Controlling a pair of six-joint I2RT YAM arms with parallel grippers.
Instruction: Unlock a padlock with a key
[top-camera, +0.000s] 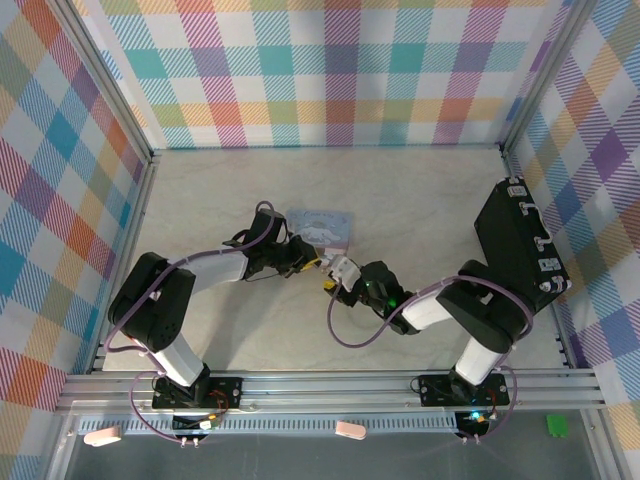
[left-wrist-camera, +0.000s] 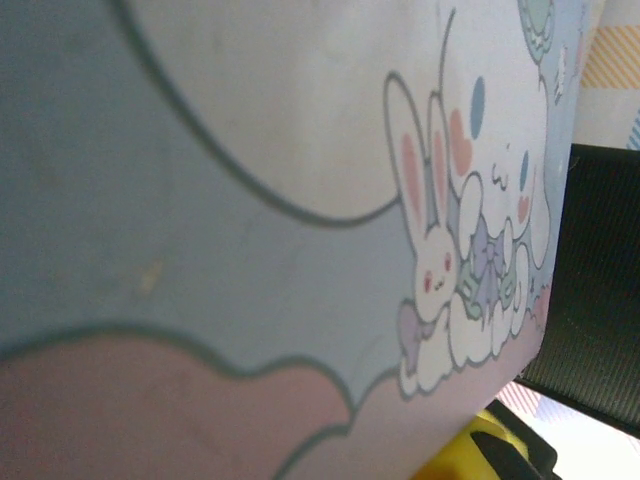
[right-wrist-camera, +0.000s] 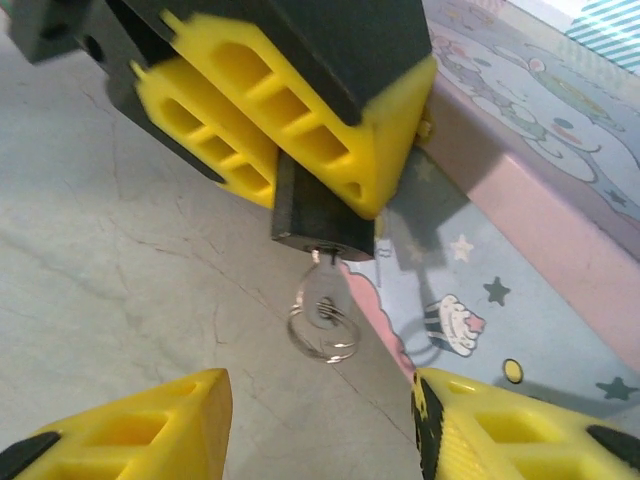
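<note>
In the right wrist view, the small dark padlock (right-wrist-camera: 322, 222) hangs above the table, clamped between the left gripper's yellow fingers (right-wrist-camera: 280, 110). The key (right-wrist-camera: 322, 300) sticks out of the padlock's underside with a wire ring on its head. My right gripper (right-wrist-camera: 320, 430) is open just below it, one finger on each side, and touches neither the key nor the ring. The shackle is hidden. From above, the left gripper (top-camera: 308, 262) and right gripper (top-camera: 343, 275) meet at the table's middle. A yellow fingertip (left-wrist-camera: 470, 455) shows in the left wrist view.
The pastel-blue cartoon tin (top-camera: 322, 227) lies right behind both grippers; its lid (left-wrist-camera: 250, 200) is very close to the left wrist camera, and its side (right-wrist-camera: 540, 150) runs along the padlock's right. A black case (top-camera: 520, 245) stands at the right wall. Plaid walls enclose the table.
</note>
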